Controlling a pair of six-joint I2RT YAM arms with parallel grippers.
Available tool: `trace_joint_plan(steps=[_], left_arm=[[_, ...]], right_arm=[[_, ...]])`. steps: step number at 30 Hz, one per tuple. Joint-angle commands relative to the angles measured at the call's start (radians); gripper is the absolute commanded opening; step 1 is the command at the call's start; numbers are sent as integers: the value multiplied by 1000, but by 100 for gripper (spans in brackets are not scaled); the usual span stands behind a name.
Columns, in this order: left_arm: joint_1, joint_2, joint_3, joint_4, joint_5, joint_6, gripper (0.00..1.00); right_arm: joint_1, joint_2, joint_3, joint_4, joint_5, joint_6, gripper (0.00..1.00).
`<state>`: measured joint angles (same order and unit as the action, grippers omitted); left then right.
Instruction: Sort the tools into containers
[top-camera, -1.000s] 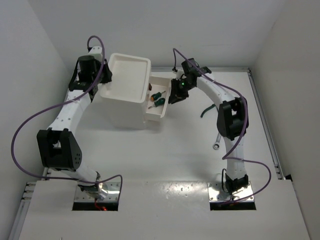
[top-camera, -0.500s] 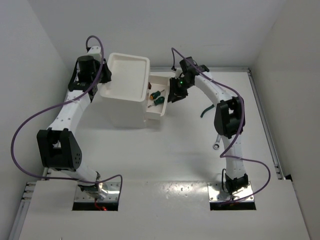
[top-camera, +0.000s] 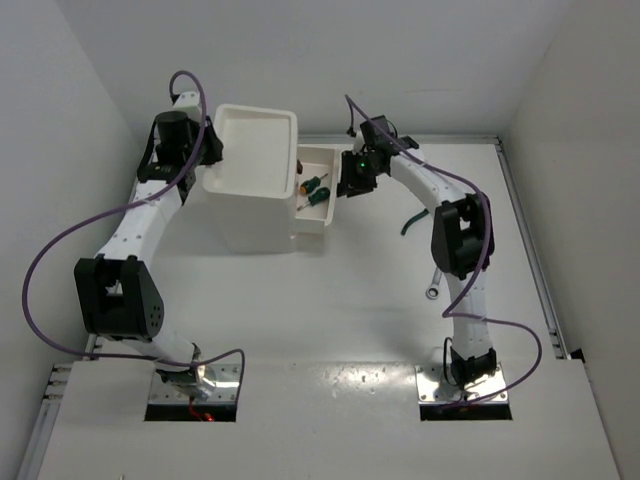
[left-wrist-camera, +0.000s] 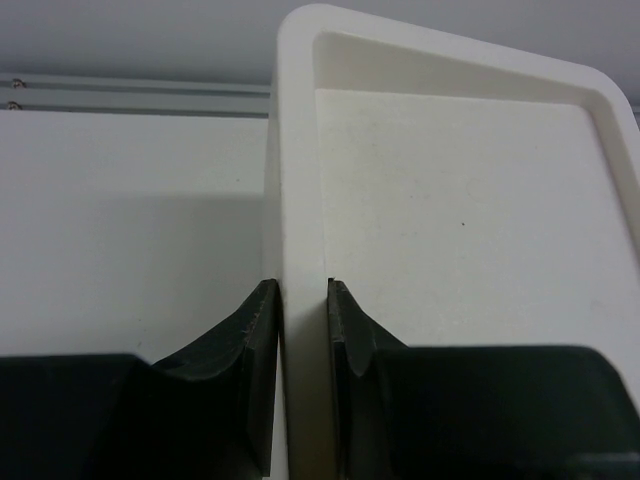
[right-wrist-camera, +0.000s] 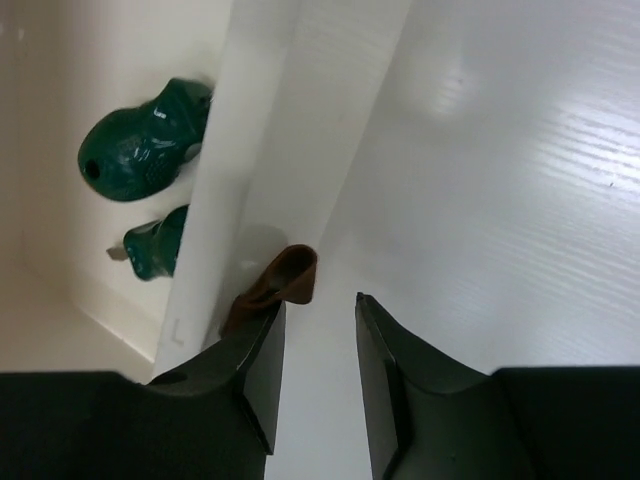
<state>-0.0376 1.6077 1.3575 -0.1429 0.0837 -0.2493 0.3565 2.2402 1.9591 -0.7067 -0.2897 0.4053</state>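
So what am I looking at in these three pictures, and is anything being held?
These are two white robot arms bolted to a table. The wide picture looks down from above; the other two come from a camera on each wrist. The left tool is clamped on the rim of the white cabinet. The right tool stands open, holding nothing, by the dark red handle of a pulled-out drawer with two green screwdrivers inside. A wrench lies on the table.

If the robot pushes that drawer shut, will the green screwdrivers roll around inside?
Probably a bit. The screwdrivers have rounded handles, so they may roll or slide on the drawer's smooth floor. Its walls should likely keep them in. They look hard and stiff, so bumps probably won't bend them.
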Motion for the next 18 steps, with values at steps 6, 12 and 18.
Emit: trace_joint_plan(steps=[6,12,18], left_arm=[[-50,141,-118,-231,241,-68,0],[-50,161,-109,-231,241,-68,0],[-50,161,-100,-231,232,-68,0]], right_arm=[[-91,-200,-202,329,72,32,51],[-100,-143,-187,377,49,41,55],[-68,-54,-79,386,-21,70,55]])
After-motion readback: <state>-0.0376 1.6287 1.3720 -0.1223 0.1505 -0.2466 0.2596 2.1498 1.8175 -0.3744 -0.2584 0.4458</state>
